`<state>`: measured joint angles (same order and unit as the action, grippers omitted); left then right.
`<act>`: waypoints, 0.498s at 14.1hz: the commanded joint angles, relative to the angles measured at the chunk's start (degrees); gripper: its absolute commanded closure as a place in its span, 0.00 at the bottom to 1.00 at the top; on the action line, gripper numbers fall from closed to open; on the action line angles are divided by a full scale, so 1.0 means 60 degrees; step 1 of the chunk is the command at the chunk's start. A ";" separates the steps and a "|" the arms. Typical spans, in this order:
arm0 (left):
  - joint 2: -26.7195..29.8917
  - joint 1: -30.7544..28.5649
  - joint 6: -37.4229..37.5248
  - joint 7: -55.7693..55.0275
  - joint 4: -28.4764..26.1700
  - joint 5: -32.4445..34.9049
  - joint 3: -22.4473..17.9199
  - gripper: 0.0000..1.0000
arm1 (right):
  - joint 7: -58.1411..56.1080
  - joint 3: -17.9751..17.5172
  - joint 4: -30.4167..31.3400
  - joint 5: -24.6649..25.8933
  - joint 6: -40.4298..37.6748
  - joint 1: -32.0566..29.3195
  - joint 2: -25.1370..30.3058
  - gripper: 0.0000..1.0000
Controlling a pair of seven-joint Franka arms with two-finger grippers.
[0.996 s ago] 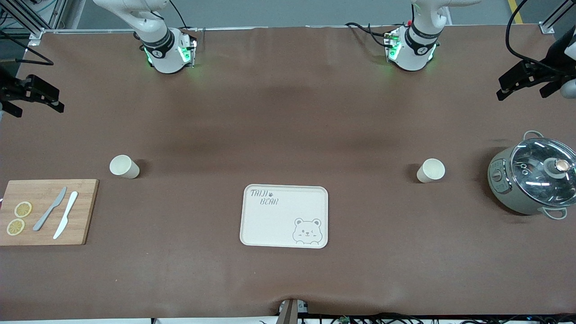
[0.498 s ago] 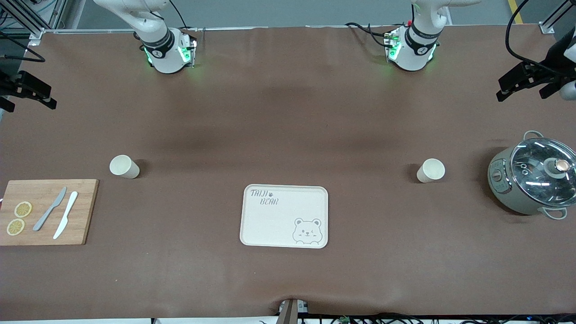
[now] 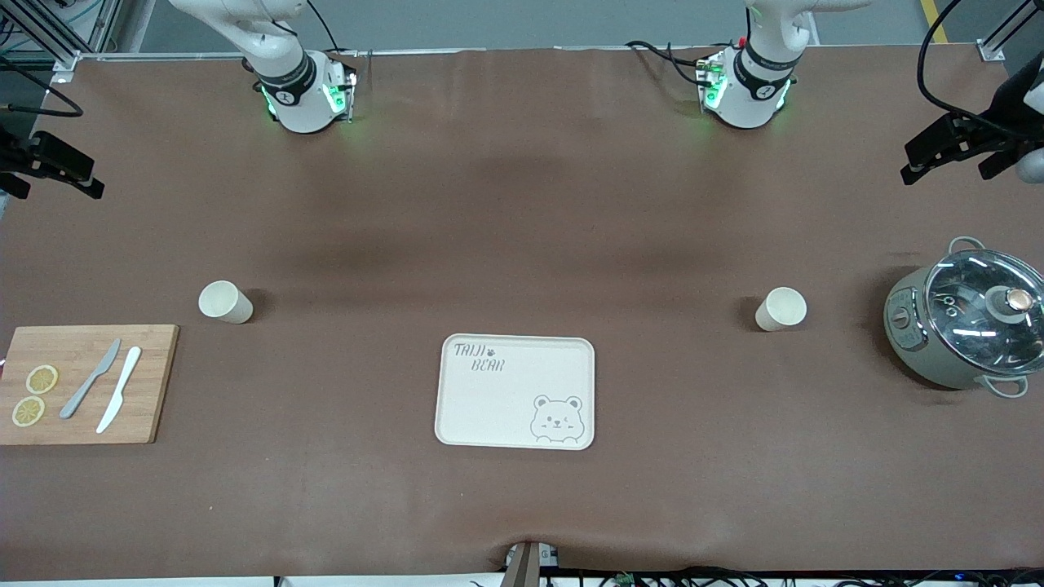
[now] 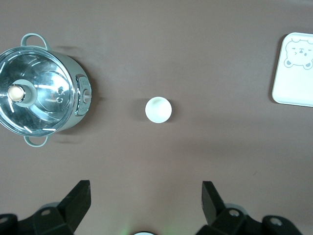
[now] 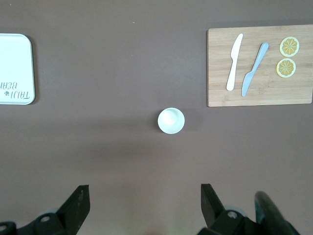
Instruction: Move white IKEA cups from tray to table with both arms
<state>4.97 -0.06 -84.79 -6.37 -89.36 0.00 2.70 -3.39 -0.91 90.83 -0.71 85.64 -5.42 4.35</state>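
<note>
Both cups stand on the counter (image 3: 522,204), tray (image 3: 457,408) bare. Left end effector (image 4: 145,198) and right end effector (image 5: 145,198), fingers apart, have drawn back high; one cup (image 4: 158,109) below the left, another (image 5: 171,121) below the right. Task looks done.

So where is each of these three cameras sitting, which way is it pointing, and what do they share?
Front view: high across the brown table, facing both green-lit bases.
Left wrist view: looks straight down past the open left gripper at a cream-white cup beside a glass-lidded grey pot.
Right wrist view: straight down past the open right gripper at the other cup near a bamboo cutting board.
All three show the cream bear tray.
</note>
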 commanded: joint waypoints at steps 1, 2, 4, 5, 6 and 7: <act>0.0036 -0.0093 0.0055 0.0153 0.0040 -0.0044 0.0003 0.00 | 0.0141 -0.0082 0.0037 0.0031 -0.0079 -0.0107 0.0154 0.00; 0.0036 -0.0093 0.0055 0.0168 0.0040 -0.0030 0.0003 0.00 | 0.0141 -0.0082 0.0037 0.0031 -0.0079 -0.0107 0.0139 0.00; 0.0021 -0.0078 0.0055 0.0168 0.0054 0.0058 0.0003 0.00 | 0.0141 -0.0082 0.0037 0.0031 -0.0021 -0.0107 0.0110 0.00; 0.0021 -0.0064 0.0055 0.0168 0.0054 0.0058 0.0003 0.00 | 0.0141 -0.0082 0.0037 0.0045 0.0023 -0.0107 0.0110 0.00; 0.0007 -0.0063 0.0055 0.0023 0.0098 0.0058 0.0018 0.00 | 0.0141 -0.0082 0.0023 0.0046 0.0052 -0.0107 0.0095 0.00; -0.0022 -0.0063 0.0055 0.0021 0.0171 0.0058 0.0018 0.00 | 0.0141 -0.0082 0.0023 0.0046 0.0067 -0.0107 0.0095 0.00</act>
<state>4.97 -0.29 -84.80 -6.30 -89.33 0.00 2.61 -3.26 -0.91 90.83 -0.72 85.81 -5.42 4.35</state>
